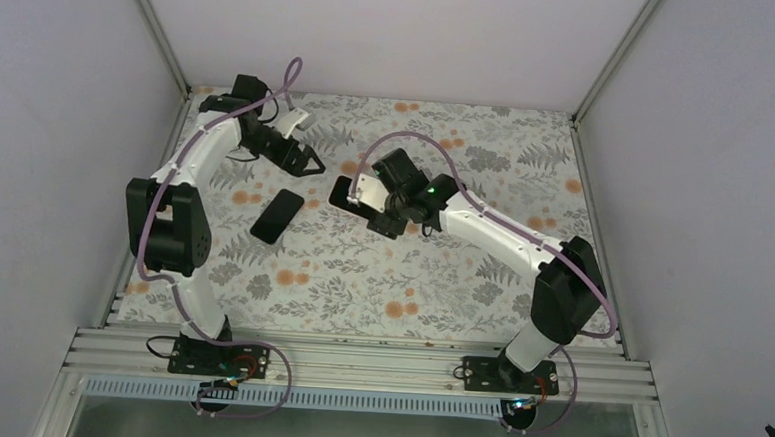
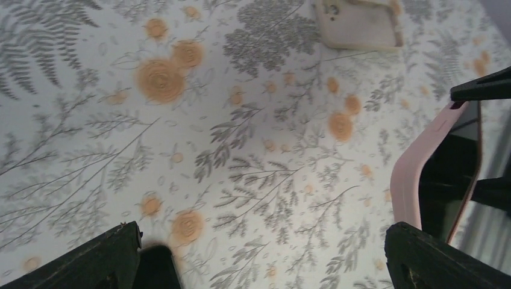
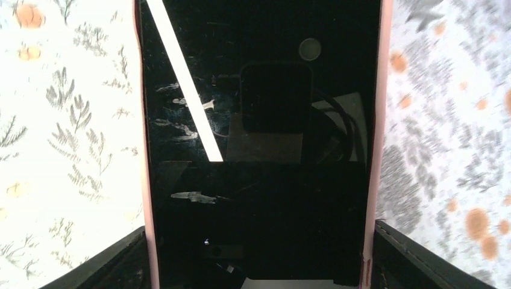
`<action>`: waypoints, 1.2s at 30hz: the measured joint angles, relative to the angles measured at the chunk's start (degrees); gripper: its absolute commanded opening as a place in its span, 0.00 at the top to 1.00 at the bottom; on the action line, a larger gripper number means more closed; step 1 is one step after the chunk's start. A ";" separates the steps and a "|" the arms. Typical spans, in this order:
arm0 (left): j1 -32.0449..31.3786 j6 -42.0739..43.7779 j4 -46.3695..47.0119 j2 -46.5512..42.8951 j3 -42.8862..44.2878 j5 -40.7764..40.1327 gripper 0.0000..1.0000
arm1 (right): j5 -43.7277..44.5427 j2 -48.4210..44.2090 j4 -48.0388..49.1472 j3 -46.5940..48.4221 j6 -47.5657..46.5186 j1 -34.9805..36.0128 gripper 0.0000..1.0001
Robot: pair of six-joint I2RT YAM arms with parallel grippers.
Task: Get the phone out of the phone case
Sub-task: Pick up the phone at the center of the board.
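Note:
A black phone (image 3: 259, 150) sits in a pink case (image 3: 378, 120). My right gripper (image 3: 259, 259) is shut on the case's two long edges and holds it above the table's middle (image 1: 350, 194). In the left wrist view the pink case (image 2: 410, 174) stands at the right, edge-on, with the screen showing. My left gripper (image 2: 259, 259) is open and empty, just left of the cased phone (image 1: 311, 162), with its fingers (image 2: 90, 265) wide apart over the floral cloth.
A bare black phone (image 1: 277, 216) lies on the cloth left of centre; its corner shows in the left wrist view (image 2: 158, 268). An empty white case (image 1: 290, 121) lies on the cloth and shows in the left wrist view (image 2: 360, 27). Enclosure walls ring the table.

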 measured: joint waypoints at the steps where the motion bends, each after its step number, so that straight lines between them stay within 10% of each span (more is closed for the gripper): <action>1: -0.09 0.09 -1.22 1.05 1.40 1.51 0.00 | 0.52 -0.04 0.33 0.70 0.00 0.37 0.35; 19: -5.49 3.52 -13.51 10.19 8.70 18.25 0.22 | 7.26 5.20 6.36 6.80 -0.48 2.43 0.35; 33: -4.90 9.68 -19.30 12.61 13.31 25.70 0.90 | 8.22 5.16 7.61 7.21 -1.18 4.68 0.35; 36: -4.92 9.44 -20.02 13.18 13.29 26.62 0.98 | 9.14 5.14 7.87 6.71 -1.40 4.68 0.18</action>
